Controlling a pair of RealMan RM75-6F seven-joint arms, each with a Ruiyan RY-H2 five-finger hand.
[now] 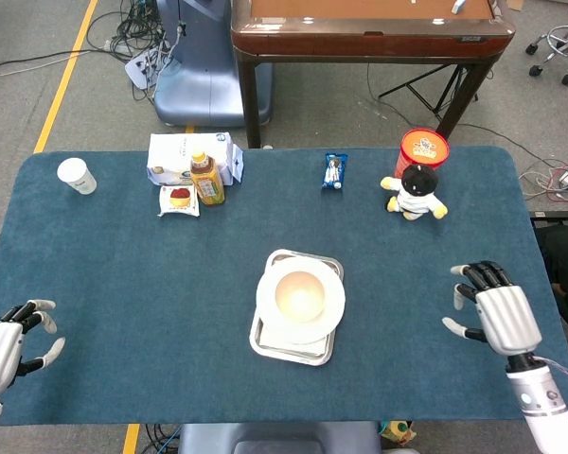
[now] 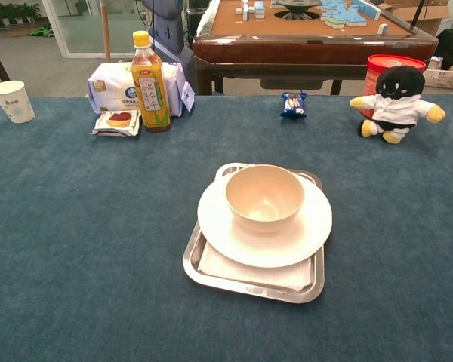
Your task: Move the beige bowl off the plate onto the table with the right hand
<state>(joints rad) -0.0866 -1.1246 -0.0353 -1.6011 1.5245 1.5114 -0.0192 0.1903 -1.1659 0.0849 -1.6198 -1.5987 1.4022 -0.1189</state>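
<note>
Head view: the beige bowl (image 1: pixel 299 292) sits on the plate (image 1: pixel 328 312). The right hand (image 1: pixel 489 311), fingers spread, holds nothing above the tabletop (image 1: pixel 123 265); the left hand (image 1: pixel 8 344) also.

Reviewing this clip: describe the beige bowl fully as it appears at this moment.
The beige bowl is round, smooth and matte, plastic or ceramic by its look, and empty. It stands upright, mouth up, at the middle of a white plate, which rests on a metal tray near the table's centre. Only the plate touches it. The right hand is well off to its side, holding nothing.
</note>
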